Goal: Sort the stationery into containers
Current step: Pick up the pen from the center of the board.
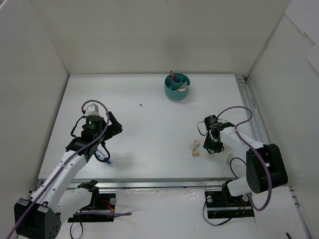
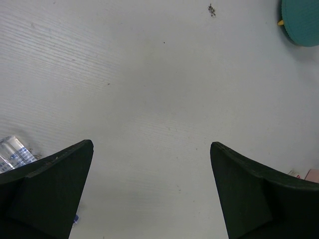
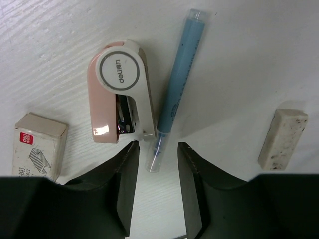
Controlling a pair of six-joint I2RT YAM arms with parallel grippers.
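Blue plastic pen with clear tip (image 3: pixel 175 84) is lying beside a pink-and-white stapler (image 3: pixel 119 89), well apart from the round teal organiser cup (image 1: pixel 172 93) | right gripper (image 3: pixel 157 147) is straddling its clear end, fingers narrowly parted, not gripping yet, lining up a pickup | left gripper (image 2: pixel 152 144) is hanging wide open, empty

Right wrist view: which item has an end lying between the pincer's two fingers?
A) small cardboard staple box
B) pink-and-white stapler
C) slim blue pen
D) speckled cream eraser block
C: the clear tip of the slim blue pen sits in the gap of the right pincer, while the pink-and-white stapler lies just to the left of that gap.
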